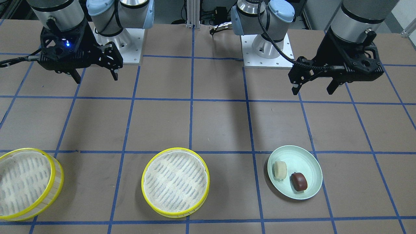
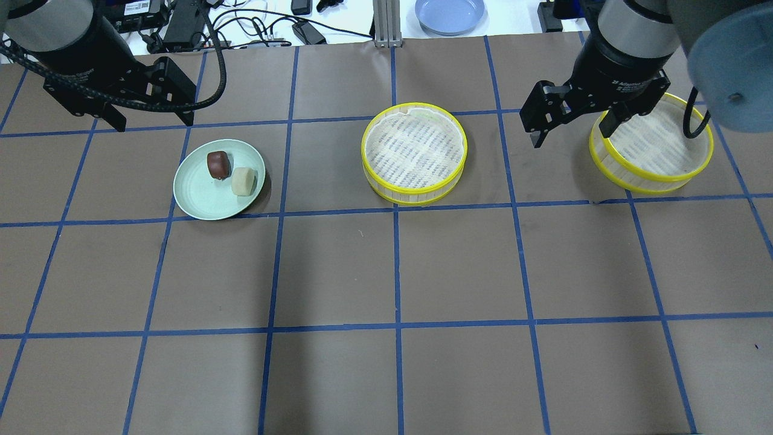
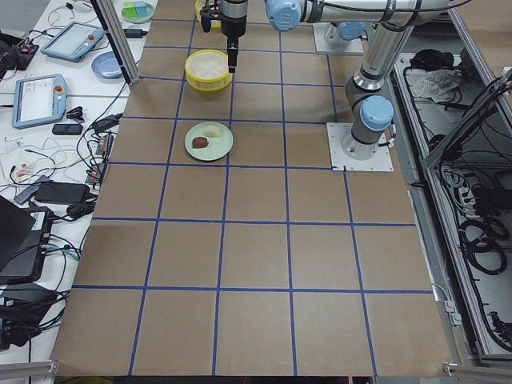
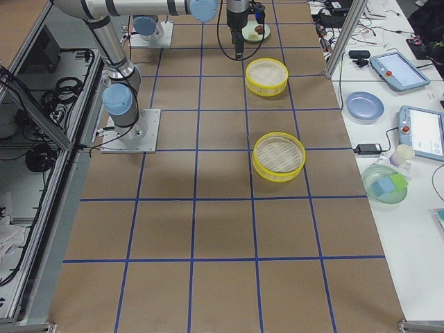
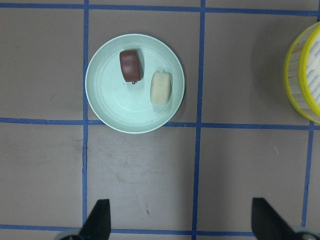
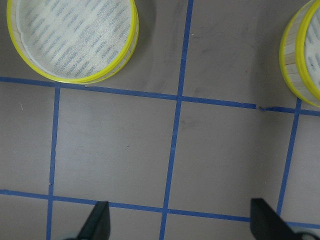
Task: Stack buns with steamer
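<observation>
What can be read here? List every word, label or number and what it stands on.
"Adaptive": white print on the black collar above the right gripper; rest of that line too small.
White print on the left arm's collar: blurred, unreadable.
Teach pendant screens: too small to read.
Nothing else legible.

Left arm (image 1: 360, 19) and right arm (image 1: 58, 9): silver-grey tubes, pale blue joint caps (image 1: 282, 9), white square base plates (image 1: 250, 61). The black, angular left gripper (image 1: 312, 91) carries a braided black cable (image 1: 274, 47). The black right gripper (image 1: 97, 79) shows a small blue light (image 1: 67, 43).
</observation>
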`<state>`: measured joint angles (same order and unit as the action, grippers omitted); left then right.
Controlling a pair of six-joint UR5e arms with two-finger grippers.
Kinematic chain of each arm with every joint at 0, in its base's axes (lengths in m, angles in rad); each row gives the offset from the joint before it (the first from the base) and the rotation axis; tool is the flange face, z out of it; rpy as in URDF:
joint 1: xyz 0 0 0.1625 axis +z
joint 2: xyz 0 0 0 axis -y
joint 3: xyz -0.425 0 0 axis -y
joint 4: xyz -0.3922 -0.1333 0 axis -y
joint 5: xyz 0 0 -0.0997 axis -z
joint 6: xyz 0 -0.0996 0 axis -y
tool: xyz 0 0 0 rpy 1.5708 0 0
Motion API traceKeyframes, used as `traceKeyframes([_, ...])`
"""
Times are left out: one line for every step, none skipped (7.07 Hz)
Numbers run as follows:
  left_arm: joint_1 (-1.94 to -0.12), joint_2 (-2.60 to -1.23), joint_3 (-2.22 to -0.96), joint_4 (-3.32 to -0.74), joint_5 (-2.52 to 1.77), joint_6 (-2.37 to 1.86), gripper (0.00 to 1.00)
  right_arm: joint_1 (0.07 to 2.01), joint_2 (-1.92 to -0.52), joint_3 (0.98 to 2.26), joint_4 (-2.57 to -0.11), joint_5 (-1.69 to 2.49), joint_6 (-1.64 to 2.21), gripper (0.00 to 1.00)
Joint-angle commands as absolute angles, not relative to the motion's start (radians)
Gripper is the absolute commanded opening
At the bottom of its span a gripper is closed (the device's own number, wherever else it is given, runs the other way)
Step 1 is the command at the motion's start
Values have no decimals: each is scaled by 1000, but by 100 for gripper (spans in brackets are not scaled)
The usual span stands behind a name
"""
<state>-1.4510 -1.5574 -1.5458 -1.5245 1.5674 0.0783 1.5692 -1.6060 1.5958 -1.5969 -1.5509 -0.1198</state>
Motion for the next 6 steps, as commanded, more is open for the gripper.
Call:
traceKeyframes([-1451,-1554,-1555,-1525,1566,80,100,1569,-1606,1597,-1597,-1551,-120,100])
traceKeyframes([-1451,-1555,-1554,-1520,1548,80,100,1569,-1606,1597,-1597,-1551,-120,100])
traceKeyframes([-1445,-1560,-1554,-1514,1533,81,100,1569,-1606,1595,-1597,-1551,-120,100])
traceKeyframes([-1431,-1577,-1554,-1509,1539,87,100,1569,-1606,1597,-1597,-1551,-120,100])
traceKeyframes([-1425,-1594,-1555,-1475,1540,95,100,1569,-1606,1597,-1597,-1551,-120,100])
traceKeyframes([-1421,-1635,-1562,-1433,1542,94,100,1569,-1606,1597,-1597,-1551,-121,100])
